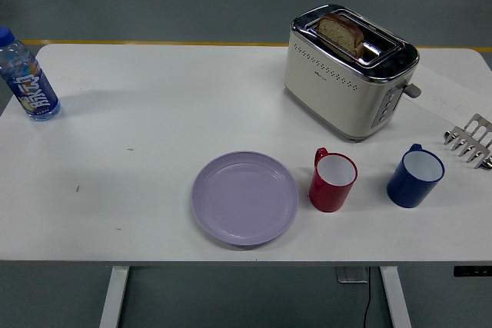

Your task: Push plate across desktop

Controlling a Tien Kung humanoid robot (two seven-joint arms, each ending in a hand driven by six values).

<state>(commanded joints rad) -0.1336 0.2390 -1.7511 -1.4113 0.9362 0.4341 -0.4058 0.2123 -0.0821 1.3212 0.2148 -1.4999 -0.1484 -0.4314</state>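
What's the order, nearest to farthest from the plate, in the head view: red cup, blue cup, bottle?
No hand shows, so ranked from the plate:
1. Red cup, just right of it.
2. Blue cup, farther right.
3. Bottle, far left.

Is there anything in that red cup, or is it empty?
Empty, as far as the view shows. The red cup stands upright beside the plate, and looking down into it only its bare white inside shows.
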